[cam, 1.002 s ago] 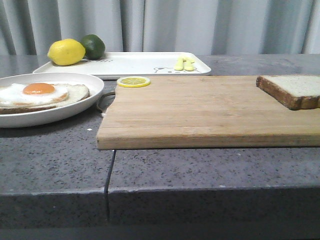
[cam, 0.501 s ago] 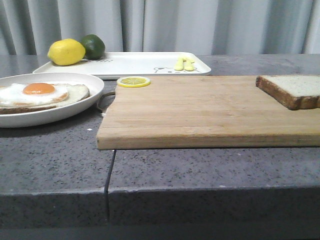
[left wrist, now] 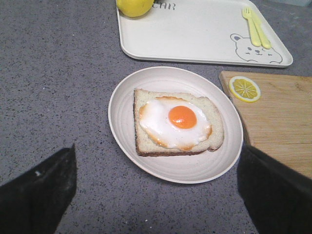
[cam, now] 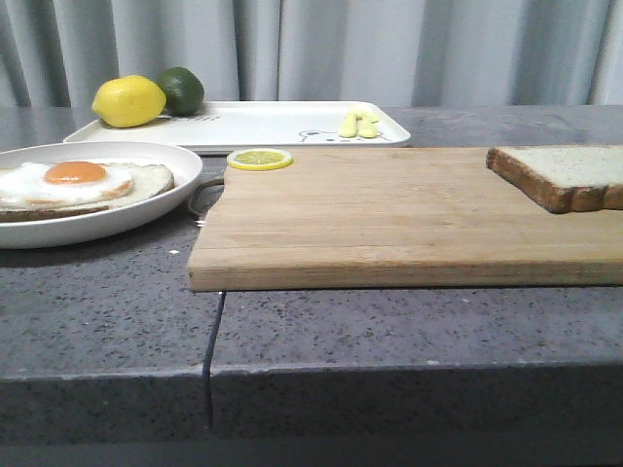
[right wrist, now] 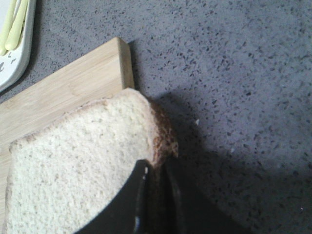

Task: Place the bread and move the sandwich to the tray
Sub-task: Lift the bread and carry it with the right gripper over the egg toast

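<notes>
The bread (cam: 569,173), a pale speckled slice with a dark crust, is over the right end of the wooden cutting board (cam: 389,214). In the right wrist view my right gripper (right wrist: 155,170) is shut on the bread's (right wrist: 78,165) crust edge. The gripper itself is out of the front view. The sandwich (cam: 83,185), an egg-topped slice, lies in the round white dish (cam: 146,219) at the left, also in the left wrist view (left wrist: 178,122). My left gripper (left wrist: 156,187) is open and empty, above the counter just short of the dish. The tray (cam: 253,126) lies behind.
A lemon (cam: 128,101) and a lime (cam: 182,89) sit at the tray's far left, with yellow cutlery (cam: 358,124) at its right end. A lemon slice (cam: 260,159) lies on the board's far left corner. The grey counter (cam: 311,321) has a front edge close by.
The bread has shifted a little to the left and slightly up over the board's right end. Nothing else has moved.
</notes>
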Robot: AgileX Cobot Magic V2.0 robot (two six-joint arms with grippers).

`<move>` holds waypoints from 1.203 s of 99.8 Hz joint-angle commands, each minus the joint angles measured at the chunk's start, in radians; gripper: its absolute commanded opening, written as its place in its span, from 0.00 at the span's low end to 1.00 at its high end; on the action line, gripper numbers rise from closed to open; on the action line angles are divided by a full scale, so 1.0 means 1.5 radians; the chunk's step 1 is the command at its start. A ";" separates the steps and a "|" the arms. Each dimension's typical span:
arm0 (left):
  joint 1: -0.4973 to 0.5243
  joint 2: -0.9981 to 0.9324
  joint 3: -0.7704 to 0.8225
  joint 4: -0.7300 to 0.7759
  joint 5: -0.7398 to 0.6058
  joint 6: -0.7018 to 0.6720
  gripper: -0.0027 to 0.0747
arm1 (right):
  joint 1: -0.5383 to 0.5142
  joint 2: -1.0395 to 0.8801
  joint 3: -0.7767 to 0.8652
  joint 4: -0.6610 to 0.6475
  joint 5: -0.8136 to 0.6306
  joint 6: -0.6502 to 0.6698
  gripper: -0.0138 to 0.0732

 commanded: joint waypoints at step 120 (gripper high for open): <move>0.001 0.008 -0.022 -0.017 -0.039 -0.001 0.83 | 0.392 -0.177 -0.135 0.270 -0.094 0.064 0.13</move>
